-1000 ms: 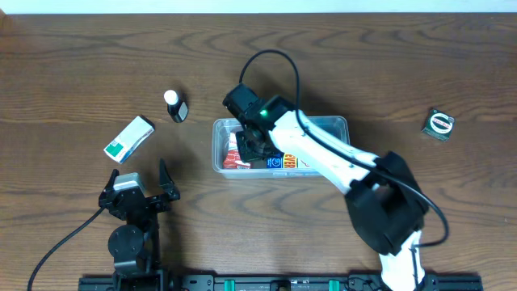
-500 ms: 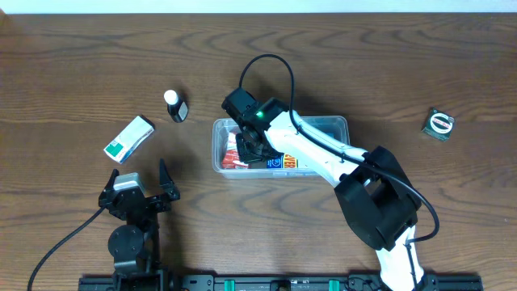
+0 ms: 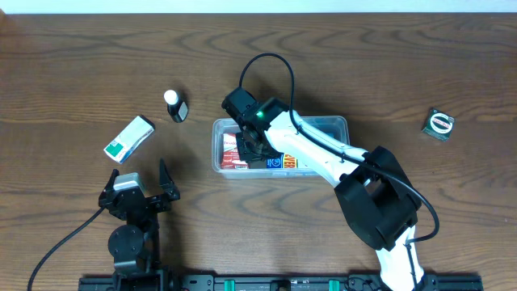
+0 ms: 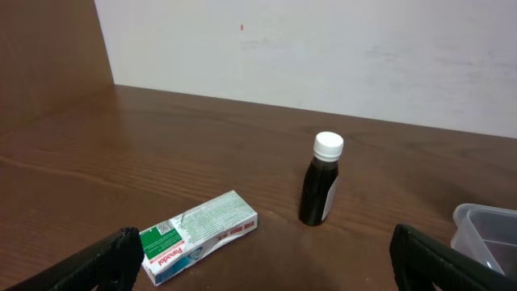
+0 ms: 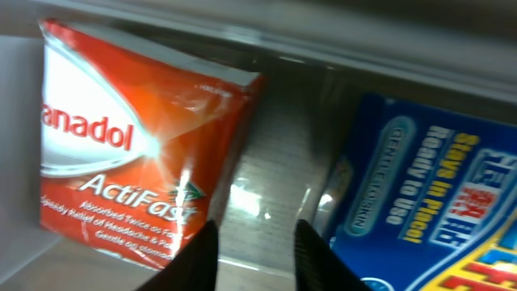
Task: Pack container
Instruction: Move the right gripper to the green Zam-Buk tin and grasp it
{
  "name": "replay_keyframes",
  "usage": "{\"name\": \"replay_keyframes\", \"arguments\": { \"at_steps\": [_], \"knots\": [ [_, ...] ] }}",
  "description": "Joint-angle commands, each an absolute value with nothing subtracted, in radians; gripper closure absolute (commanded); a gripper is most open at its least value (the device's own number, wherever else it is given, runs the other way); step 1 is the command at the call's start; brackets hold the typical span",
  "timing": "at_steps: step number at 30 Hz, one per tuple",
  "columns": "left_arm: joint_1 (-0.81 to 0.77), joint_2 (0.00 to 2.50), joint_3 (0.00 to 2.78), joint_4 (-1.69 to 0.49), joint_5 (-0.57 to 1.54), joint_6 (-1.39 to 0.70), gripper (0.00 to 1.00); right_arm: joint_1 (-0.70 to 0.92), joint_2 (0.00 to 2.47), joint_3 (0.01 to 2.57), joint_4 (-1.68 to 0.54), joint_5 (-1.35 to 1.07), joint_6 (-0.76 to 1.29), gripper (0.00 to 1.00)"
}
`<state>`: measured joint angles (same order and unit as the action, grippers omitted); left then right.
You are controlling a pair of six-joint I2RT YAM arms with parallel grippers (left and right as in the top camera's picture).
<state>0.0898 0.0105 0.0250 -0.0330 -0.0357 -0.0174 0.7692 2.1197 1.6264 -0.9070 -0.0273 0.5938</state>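
The clear plastic container (image 3: 333, 122) stands mid-table; its corner shows in the left wrist view (image 4: 486, 229). Inside lie a red Panadol ActiFast packet (image 3: 231, 152) (image 5: 121, 145) at the left end and a blue packet (image 3: 284, 162) (image 5: 428, 194) beside it. My right gripper (image 3: 252, 145) reaches down into the container. Its fingers (image 5: 254, 255) are open and empty, over the bare floor between the two packets. My left gripper (image 3: 141, 187) (image 4: 262, 263) rests open and empty at the front left.
A green-and-white Panadol box (image 3: 129, 138) (image 4: 198, 234) and a small dark bottle with a white cap (image 3: 174, 106) (image 4: 321, 182) lie left of the container. A small green square box (image 3: 439, 124) sits far right.
The red packet has settled flatter at the container's left end. The right arm's elbow has swung closer in. The left arm has not moved.
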Motion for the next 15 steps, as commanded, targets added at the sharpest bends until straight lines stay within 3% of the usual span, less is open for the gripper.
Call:
{"name": "replay_keyframes", "arguments": {
  "at_steps": [1, 13, 15],
  "knots": [
    [0.094, 0.006, 0.004, -0.070, -0.052, 0.000, 0.02, 0.770, 2.120, 1.631, -0.903, -0.001, 0.578, 0.66],
    [0.094, 0.006, 0.004, -0.070, -0.052, 0.000, 0.02, 0.752, 1.970, 1.682, -0.938, 0.052, 0.542, 0.55],
    [0.094, 0.006, 0.004, -0.070, -0.051, 0.000, 0.02, 0.742, 1.929, 1.708, -0.955, 0.052, 0.528, 0.50]
  ]
}}
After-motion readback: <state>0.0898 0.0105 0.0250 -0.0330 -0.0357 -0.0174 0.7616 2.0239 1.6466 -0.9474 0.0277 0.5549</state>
